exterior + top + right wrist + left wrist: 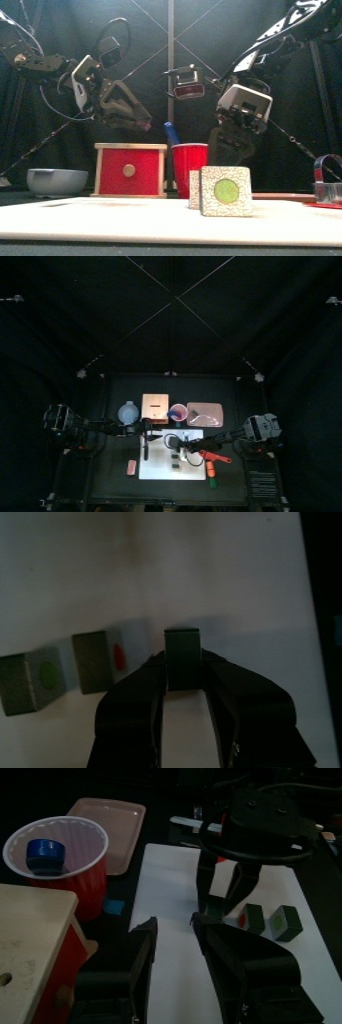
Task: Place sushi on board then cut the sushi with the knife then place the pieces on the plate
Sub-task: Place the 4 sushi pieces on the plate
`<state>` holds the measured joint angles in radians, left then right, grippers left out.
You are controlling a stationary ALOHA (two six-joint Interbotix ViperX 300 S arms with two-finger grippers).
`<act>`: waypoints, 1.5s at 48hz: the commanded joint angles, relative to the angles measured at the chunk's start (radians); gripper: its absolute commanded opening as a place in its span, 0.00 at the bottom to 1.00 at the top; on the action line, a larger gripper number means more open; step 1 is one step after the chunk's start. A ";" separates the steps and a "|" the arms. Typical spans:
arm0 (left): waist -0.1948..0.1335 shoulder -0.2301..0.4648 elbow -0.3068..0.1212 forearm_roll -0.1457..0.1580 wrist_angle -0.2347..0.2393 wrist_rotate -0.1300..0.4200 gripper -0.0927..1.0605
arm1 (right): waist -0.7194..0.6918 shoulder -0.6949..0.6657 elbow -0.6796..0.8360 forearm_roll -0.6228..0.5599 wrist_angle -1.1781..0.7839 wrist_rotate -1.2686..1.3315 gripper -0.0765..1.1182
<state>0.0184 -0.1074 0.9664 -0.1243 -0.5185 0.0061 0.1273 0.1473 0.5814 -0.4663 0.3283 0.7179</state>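
Note:
The sushi stands in three separate pieces on the white board. My right gripper is shut on the end sushi piece, which rests on the board. Beside it stand a red-centred piece and a green-centred piece. In the front view the green-centred piece is nearest, below the right gripper. My left gripper hovers open and holds nothing, near the board's back left. The pink tray lies behind the board. A red knife lies at the board's right edge.
The red cup with the blue knife stands behind the board, next to the wooden box and the blue-grey bowl. A small reddish toy lies left of the board.

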 commanded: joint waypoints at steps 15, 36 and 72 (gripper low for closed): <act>0.003 -0.003 -0.009 0.003 -0.005 0.002 0.73 | -0.209 -0.379 0.152 0.029 0.221 0.006 0.51; 0.003 -0.003 -0.008 0.002 -0.005 0.002 0.73 | -0.526 -0.377 0.227 0.021 0.190 0.006 0.51; 0.008 -0.003 -0.008 0.000 -0.005 0.000 0.73 | -0.580 -0.316 0.247 0.040 0.133 -0.002 0.74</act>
<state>0.0230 -0.1058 0.9695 -0.1243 -0.5185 0.0061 -0.4510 -0.1012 0.8544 -0.4234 0.4341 0.7164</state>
